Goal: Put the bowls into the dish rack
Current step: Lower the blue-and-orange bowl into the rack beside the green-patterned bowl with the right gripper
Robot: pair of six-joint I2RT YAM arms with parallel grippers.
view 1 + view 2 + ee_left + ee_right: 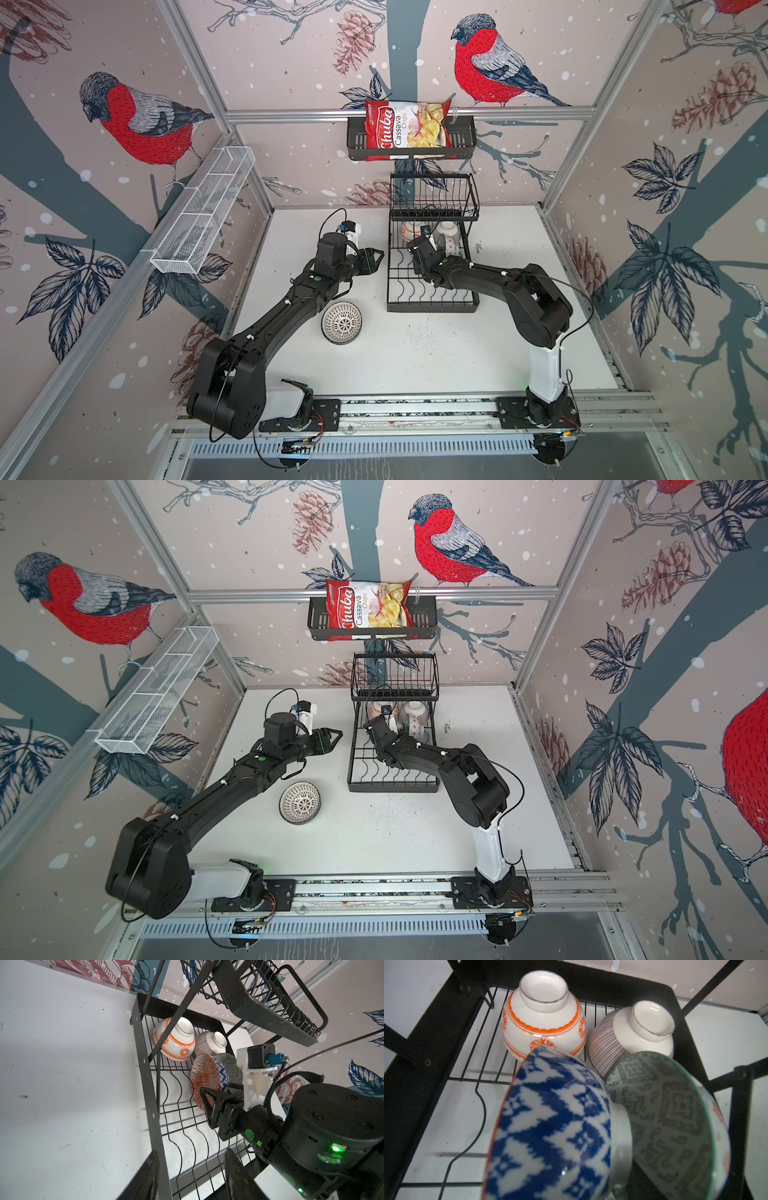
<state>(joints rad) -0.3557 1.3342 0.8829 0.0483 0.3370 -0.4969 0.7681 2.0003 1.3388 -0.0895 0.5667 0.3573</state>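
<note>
Four bowls (174,1043) crowd the dish rack's (432,308) lower tier — the blue-patterned bowl (550,1126) hides the right gripper's (217,1089) jaws, which seem clamped on its rim. The left gripper (377,257) hovers just beside the rack, jaws apart, empty; the dotted bowl (341,323) sits on the counter (415,361).

Overhead pair; both wrist cameras closely face dish rack (148,1084), seemingly.

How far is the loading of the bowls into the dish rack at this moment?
Done: the orange floral bowl, the striped bowl and the grey-green bowl sit in the lower tier of the dish rack. In hand: the right gripper holds the blue-patterned bowl by its rim over that tier. Remaining: the dotted bowl lies on the table; the left gripper is open and empty.
</note>
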